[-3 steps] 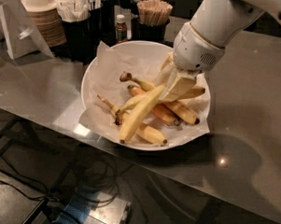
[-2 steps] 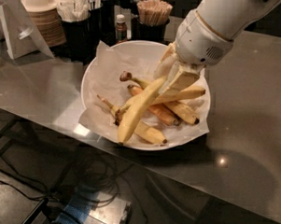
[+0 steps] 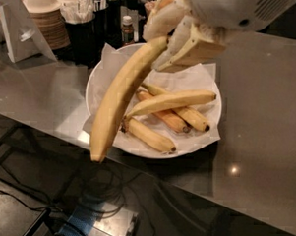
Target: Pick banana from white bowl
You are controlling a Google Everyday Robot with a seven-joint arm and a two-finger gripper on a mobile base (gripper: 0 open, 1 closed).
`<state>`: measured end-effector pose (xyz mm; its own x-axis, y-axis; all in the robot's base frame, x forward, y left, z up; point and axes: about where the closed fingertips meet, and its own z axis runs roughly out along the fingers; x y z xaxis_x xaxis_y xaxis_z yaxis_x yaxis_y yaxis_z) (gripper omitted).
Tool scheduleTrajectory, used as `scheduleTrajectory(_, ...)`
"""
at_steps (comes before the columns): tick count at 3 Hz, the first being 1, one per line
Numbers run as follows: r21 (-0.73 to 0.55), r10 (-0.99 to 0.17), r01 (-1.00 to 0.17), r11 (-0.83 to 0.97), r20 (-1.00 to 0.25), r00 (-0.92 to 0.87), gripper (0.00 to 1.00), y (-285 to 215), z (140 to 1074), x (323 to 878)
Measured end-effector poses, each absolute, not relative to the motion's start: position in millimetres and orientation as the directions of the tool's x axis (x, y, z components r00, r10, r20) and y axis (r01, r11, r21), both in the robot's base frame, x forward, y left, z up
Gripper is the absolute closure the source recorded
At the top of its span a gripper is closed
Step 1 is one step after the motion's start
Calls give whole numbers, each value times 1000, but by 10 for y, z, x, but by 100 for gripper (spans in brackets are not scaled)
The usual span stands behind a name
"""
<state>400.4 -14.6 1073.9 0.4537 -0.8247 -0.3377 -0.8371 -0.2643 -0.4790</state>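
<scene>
The long pale yellow banana [image 3: 120, 96] hangs from my gripper [image 3: 172, 40], high above the white bowl [image 3: 98, 78] and close to the camera. Its lower tip points down to the left, over the counter's front edge. My gripper is shut on the banana's upper end, above the bowl's back rim. The bowl is lined with crinkled white paper and holds several shorter, more orange bananas [image 3: 171, 102].
A stack of paper bowls [image 3: 42, 14] stands at the back left, with a dark holder of utensils [image 3: 86, 19] and a small bottle [image 3: 127, 29] beside it. The grey counter [image 3: 261, 120] runs to the right. Cables lie on the floor below the front edge.
The gripper has lifted the long banana out of the bowl and up toward the camera. The other bananas have stayed in the bowl.
</scene>
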Motion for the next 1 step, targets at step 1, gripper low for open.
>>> scheduleTrajectory(1,-507,-823,-819,-270,-320,470,100,-109,10875,3882)
